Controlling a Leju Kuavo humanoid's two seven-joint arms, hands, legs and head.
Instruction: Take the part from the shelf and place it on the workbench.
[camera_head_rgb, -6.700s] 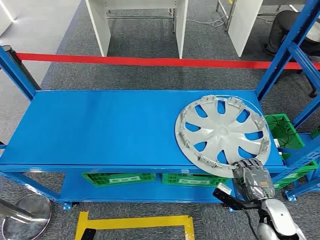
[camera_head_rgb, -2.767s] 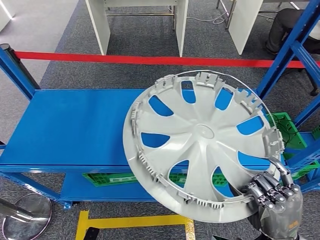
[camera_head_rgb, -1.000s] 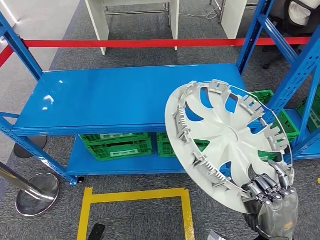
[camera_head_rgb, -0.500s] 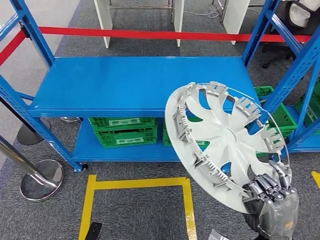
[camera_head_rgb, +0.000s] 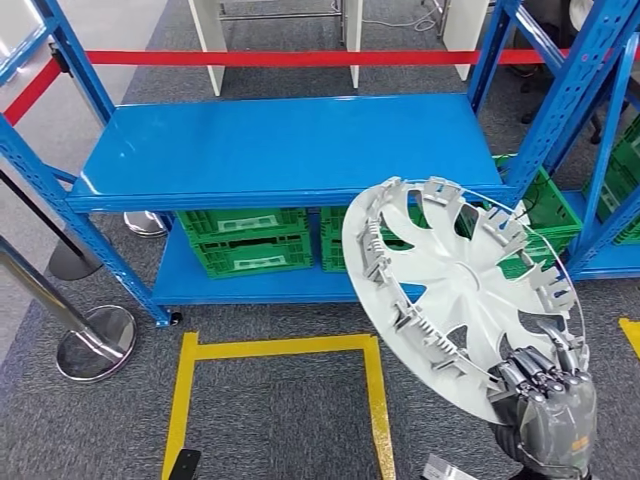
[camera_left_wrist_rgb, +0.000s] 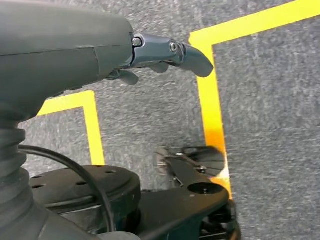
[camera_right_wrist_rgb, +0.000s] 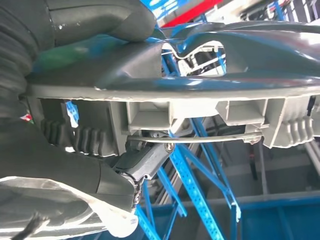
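Observation:
The part is a silver-grey wheel cover (camera_head_rgb: 460, 290), tilted in the air in front of the blue shelf (camera_head_rgb: 287, 140), off its top board. My right hand (camera_head_rgb: 547, 415) grips the cover's near rim at the lower right of the head view. In the right wrist view the cover's rim (camera_right_wrist_rgb: 226, 92) runs across the frame, with the thumb (camera_right_wrist_rgb: 102, 17) on one face and dark fingers (camera_right_wrist_rgb: 147, 160) hooked behind the clips and wire ring. My left hand (camera_left_wrist_rgb: 75, 45) hangs over the carpet with one of its fingers (camera_left_wrist_rgb: 177, 50) stretched out, holding nothing.
Green crates (camera_head_rgb: 249, 240) sit on the shelf's lower board. Blue uprights (camera_head_rgb: 558, 100) stand at the right. A red barrier tape (camera_head_rgb: 264, 58) runs behind the shelf. A metal stanchion base (camera_head_rgb: 98, 345) stands at the left. Yellow floor tape (camera_head_rgb: 279, 350) marks a box on the grey carpet.
The right hand lifted the wheel cover off the shelf's top board and still grips it. The whole view has since shifted: the shelf now lies farther off and more floor shows.

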